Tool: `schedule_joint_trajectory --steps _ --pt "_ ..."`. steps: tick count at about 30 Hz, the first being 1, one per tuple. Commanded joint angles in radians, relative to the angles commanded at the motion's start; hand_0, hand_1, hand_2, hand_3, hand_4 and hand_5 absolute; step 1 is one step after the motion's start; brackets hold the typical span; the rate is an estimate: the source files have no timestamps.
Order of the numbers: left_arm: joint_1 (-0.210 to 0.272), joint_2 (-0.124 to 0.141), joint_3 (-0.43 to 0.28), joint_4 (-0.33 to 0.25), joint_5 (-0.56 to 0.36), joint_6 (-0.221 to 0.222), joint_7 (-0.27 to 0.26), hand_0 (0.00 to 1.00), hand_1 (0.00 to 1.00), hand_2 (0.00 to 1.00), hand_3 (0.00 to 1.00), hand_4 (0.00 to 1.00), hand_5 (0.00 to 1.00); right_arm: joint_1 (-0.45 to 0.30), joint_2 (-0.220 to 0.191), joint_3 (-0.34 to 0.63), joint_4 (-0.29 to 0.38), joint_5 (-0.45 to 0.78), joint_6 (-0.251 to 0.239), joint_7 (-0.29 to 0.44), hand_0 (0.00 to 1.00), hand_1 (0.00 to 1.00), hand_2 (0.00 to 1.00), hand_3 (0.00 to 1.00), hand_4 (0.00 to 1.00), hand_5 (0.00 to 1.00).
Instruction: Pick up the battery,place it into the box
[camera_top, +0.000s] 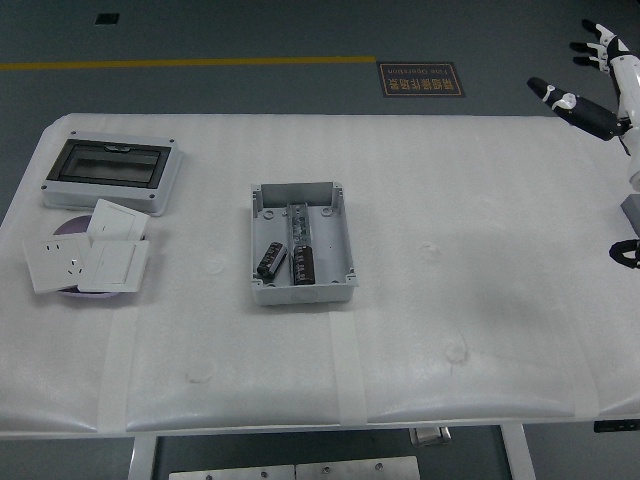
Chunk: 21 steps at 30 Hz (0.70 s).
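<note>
Leftmost on the bench (420, 330): a grey enclosure (112, 174) with a dark, see-through lid, lying flat near the far left corner. Just in front of it, a small heap of white wall plates (88, 258), one with socket holes, overlapping each other on top of a purple disc (68, 226) that shows only at its edges.

Centre-left: the box (301, 241), grey, lid off, long side running away from the robot. Two batteries inside, both dark cylinders. One battery (271, 259) lies tilted in the near left part of the box; the second battery (302, 263) lies beside it toward the middle, roughly in line with the box's long side. Whether the two touch cannot be told. A grey strip runs along the box floor behind them.

Right half of the bench: bare white padding with a few shallow dents.

Far right, at the frame's upper corner: the right hand (600, 75), white with black tips, raised beyond the bench's far right corner. Fingers (560, 96) spread apart, holding nothing. Well apart from the box.
</note>
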Motion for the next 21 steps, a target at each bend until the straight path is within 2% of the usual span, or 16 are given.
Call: schedule_joint_trajectory --steps 7,21 --pt "0.007 -0.003 0.006 0.000 -0.015 0.003 0.000 0.730 0.688 0.477 0.502 0.408 0.002 -0.038 0.009 0.061 -0.001 0.054 0.003 0.018 0.884 0.776 0.827 0.927 0.969 0.591" --pt "-0.007 0.002 -0.008 0.000 0.011 0.004 0.000 0.731 0.687 0.481 0.503 0.403 0.002 -0.066 0.001 0.134 0.011 0.048 0.001 0.016 0.887 0.778 0.831 0.917 0.955 0.589"
